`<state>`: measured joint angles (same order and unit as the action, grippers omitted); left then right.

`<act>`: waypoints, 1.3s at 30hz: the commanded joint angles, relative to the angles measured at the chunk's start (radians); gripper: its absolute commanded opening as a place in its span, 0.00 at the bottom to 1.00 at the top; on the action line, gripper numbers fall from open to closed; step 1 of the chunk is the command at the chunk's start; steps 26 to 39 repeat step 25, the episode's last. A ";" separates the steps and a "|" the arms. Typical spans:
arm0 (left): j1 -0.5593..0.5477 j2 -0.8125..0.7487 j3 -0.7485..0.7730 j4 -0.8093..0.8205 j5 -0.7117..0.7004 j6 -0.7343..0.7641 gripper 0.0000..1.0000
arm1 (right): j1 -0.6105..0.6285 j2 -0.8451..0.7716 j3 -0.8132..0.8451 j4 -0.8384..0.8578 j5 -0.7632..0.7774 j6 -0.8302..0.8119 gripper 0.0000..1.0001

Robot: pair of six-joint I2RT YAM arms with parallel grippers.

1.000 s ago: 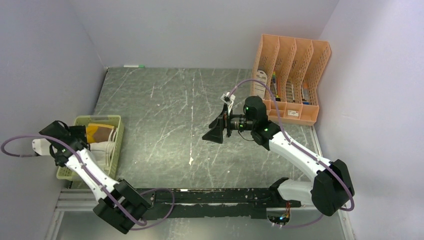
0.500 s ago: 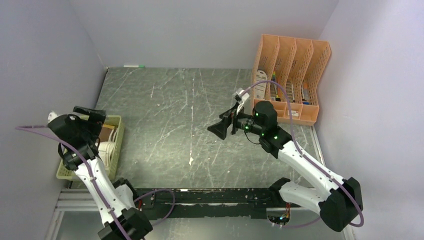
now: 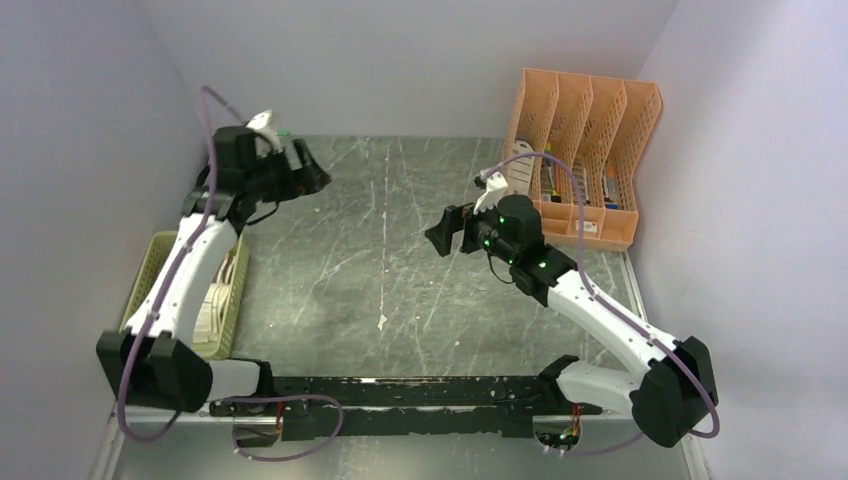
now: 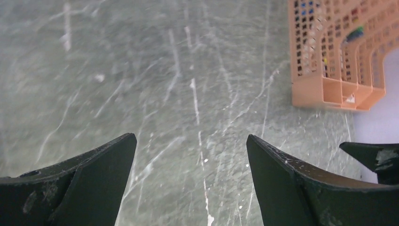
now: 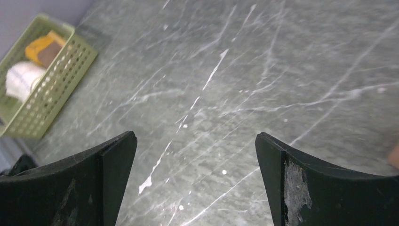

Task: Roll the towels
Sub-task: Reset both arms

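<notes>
Left hand (image 4: pixel 190 137) and right hand (image 5: pixel 195 135) both gape wide, empty, above the table (image 3: pixel 400 300); cream towel (image 5: pixel 19 79) and brown towel (image 5: pixel 44 51) sit in the green basket (image 5: pixel 51 89) at nine o'clock, likely soft, light and floppy, so I'd pinch a free corner.

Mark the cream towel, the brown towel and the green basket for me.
cream towel (image 5: pixel 21 79), right wrist view, its white top.
brown towel (image 5: pixel 48 52), right wrist view, its brown middle.
green basket (image 5: pixel 56 81), right wrist view, its mesh side wall.
</notes>
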<state>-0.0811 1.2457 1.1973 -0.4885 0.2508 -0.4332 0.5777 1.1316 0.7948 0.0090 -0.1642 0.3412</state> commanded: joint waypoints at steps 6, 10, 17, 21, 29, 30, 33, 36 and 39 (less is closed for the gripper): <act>-0.174 -0.037 -0.028 0.260 0.082 0.181 0.99 | -0.003 -0.167 0.075 -0.074 0.242 0.012 1.00; -0.173 -0.204 -0.184 0.383 0.149 0.234 0.99 | -0.002 -0.211 0.066 -0.104 0.394 0.069 1.00; -0.174 -0.268 -0.219 0.296 0.137 0.261 0.99 | -0.003 -0.210 0.070 -0.128 0.434 0.040 1.00; -0.174 -0.292 -0.234 0.318 0.118 0.238 0.99 | -0.003 -0.195 0.053 -0.076 0.321 -0.017 1.00; -0.174 -0.294 -0.227 0.308 0.109 0.233 0.99 | -0.002 -0.178 0.063 -0.067 0.242 -0.050 1.00; -0.174 -0.294 -0.227 0.308 0.109 0.233 0.99 | -0.002 -0.178 0.063 -0.067 0.242 -0.050 1.00; -0.174 -0.294 -0.227 0.308 0.109 0.233 0.99 | -0.002 -0.178 0.063 -0.067 0.242 -0.050 1.00; -0.174 -0.294 -0.227 0.308 0.109 0.233 0.99 | -0.002 -0.178 0.063 -0.067 0.242 -0.050 1.00; -0.174 -0.294 -0.227 0.308 0.109 0.233 0.99 | -0.002 -0.178 0.063 -0.067 0.242 -0.050 1.00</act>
